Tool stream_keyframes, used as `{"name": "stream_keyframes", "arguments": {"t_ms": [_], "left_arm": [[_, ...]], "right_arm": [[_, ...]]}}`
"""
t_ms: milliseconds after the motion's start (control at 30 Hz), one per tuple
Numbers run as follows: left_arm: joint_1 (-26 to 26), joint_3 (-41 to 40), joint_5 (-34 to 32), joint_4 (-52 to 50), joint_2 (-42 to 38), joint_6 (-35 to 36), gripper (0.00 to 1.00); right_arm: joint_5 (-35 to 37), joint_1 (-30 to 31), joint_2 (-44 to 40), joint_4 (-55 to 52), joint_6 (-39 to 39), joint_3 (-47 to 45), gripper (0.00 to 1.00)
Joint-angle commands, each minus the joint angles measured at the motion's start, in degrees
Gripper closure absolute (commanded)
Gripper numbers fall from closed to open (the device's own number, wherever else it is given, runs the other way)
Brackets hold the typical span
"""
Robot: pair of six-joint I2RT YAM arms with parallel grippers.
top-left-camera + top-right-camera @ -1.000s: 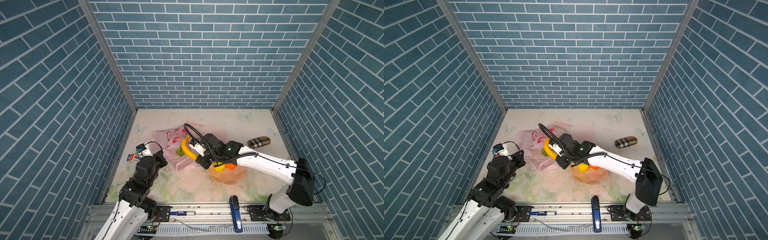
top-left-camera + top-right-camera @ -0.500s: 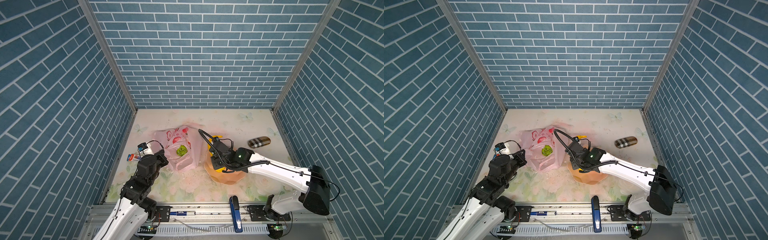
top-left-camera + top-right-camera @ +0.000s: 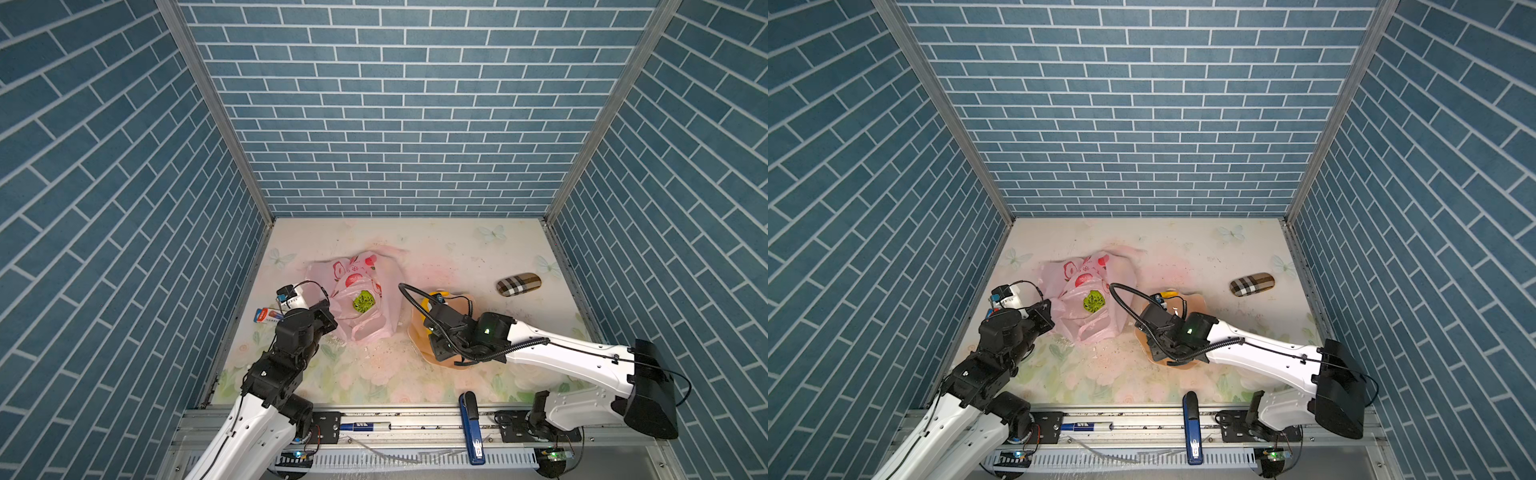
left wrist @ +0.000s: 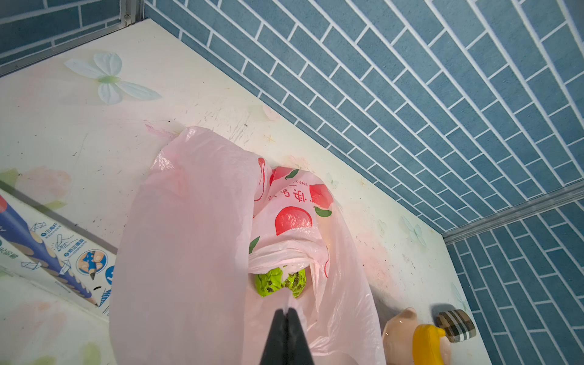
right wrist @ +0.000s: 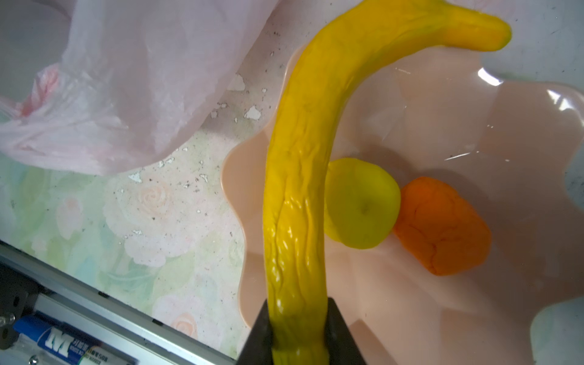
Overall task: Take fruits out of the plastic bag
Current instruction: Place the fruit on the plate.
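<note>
Stationery is seen at the far left: a pencil box (image 3: 268, 316) lying flat on the floral table (image 3: 374, 374), close to the wall. Just beside it the left gripper (image 4: 287, 311) is placed at the near-left edge of the plastic bag (image 3: 376, 270). Its fingers are pressed fully together, and a thin fold of the bag's film is pinched between the tips. The bag is spread crumpled over the left-centre of the table, with its red fruit prints turned upward. Inside it the green bumpy fruit (image 3: 363, 302) is seen in both top views, through the open mouth near the handles.

Just to the right of the bag the peach bowl (image 5: 474, 126) is set. Over the bowl the right gripper (image 5: 298, 319) is held with its jaws partly apart and clamped on one end of the banana (image 5: 303, 158). The banana is curved across the bowl, so that its far tip is carried beyond the rim; whether it is touching the bowl cannot be told. In the bowl the lemon (image 5: 360, 203) and the orange (image 5: 442, 227) are lying against each other.

A blue stapler (image 3: 471, 419) is laid across the front rail. Further right a plaid case (image 3: 518, 284) is lying alone, well apart from the bowl.
</note>
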Motion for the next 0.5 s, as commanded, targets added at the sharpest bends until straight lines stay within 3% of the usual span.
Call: {"name": "stream_keyframes", "arguments": {"t_ms": [0,467], "left_arm": [[0.1,1.0,-0.4,-0.2,0.0,0.9,1.0],[0.0,1.2,-0.2,-0.8,-0.3,0.5,1.0]], "right_arm": [[-1.4,1.4,-1.5,-1.0,1.9,-3.1,0.88],[-1.7,2.5,-1.2,3.4,-0.7,-8.6,0.86]]}}
